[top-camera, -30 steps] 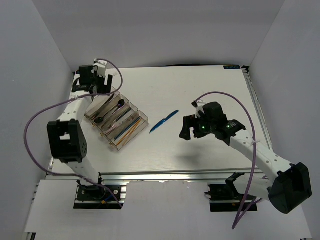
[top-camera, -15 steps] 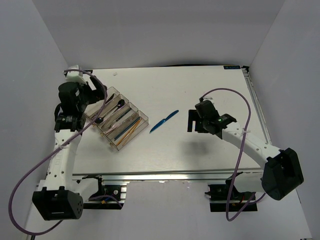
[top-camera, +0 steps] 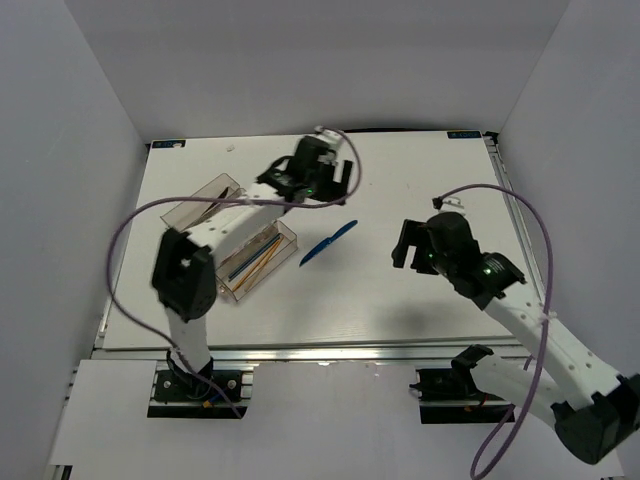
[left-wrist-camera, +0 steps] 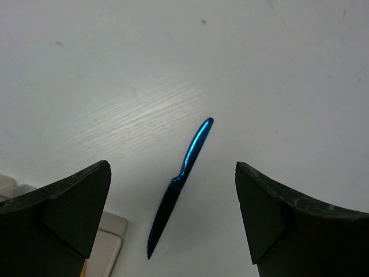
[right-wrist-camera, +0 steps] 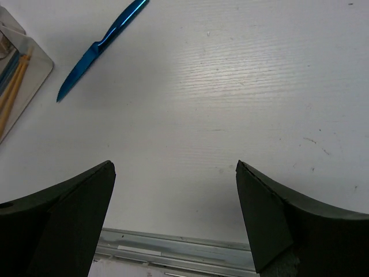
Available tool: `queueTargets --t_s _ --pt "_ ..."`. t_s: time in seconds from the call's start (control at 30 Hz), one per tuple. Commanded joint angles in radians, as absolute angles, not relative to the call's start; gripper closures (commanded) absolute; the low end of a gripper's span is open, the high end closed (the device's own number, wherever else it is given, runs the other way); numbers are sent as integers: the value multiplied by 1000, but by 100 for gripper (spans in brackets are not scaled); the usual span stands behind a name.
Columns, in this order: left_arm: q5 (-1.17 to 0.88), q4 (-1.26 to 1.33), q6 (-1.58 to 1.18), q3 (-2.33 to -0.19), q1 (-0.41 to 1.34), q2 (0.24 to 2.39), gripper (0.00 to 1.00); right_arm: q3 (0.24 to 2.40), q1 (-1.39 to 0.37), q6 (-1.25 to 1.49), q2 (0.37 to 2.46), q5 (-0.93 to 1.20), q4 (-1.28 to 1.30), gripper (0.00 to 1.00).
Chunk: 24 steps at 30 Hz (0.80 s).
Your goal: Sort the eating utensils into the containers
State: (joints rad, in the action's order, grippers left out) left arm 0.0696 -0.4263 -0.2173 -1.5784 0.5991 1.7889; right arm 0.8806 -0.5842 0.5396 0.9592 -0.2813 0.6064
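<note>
A blue knife [top-camera: 328,243] lies alone on the white table, just right of the clear organiser tray [top-camera: 283,236]. It also shows in the left wrist view [left-wrist-camera: 179,183] and the right wrist view [right-wrist-camera: 101,49]. My left gripper [top-camera: 338,178] is open and empty, raised above the table just beyond the knife, which lies between its fingers [left-wrist-camera: 69,202] in that view. My right gripper [top-camera: 402,248] is open and empty, to the right of the knife. Orange sticks [top-camera: 262,257] lie in the tray's near compartment. My left arm hides much of the tray.
The tray's corner shows at the lower left of the left wrist view [left-wrist-camera: 112,239] and at the left edge of the right wrist view [right-wrist-camera: 23,69]. The table's metal front rail [right-wrist-camera: 173,245] lies below the right gripper. Grey walls enclose the table.
My left arm has swung from the far left corner, across the tray, to above the knife. My right arm has drawn back to the right. The knife has not moved.
</note>
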Motion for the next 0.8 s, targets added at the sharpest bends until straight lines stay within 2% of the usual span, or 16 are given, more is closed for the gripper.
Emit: queueTargets --t_s 0.0,0.13,0.23,0.33,0.6,0.77 --pt "209 -550 -153 -1797 712 1970 3 874 -580 548 884 -291 713 11" --pt "181 -590 -152 -1949 741 2147 6 876 -578 542 807 -275 776 11" --pt "138 -643 -146 -2025 742 2244 13 877 -578 529 764 -256 807 11" --pt "141 -661 -144 -2020 742 2270 19 881 -578 512 746 -250 825 11" --pt "153 -709 -94 -2020 742 2309 21 859 -577 494 746 -209 798 11" --pt "74 -758 -64 -2083 730 2368 22 851 -577 491 742 -195 796 11"
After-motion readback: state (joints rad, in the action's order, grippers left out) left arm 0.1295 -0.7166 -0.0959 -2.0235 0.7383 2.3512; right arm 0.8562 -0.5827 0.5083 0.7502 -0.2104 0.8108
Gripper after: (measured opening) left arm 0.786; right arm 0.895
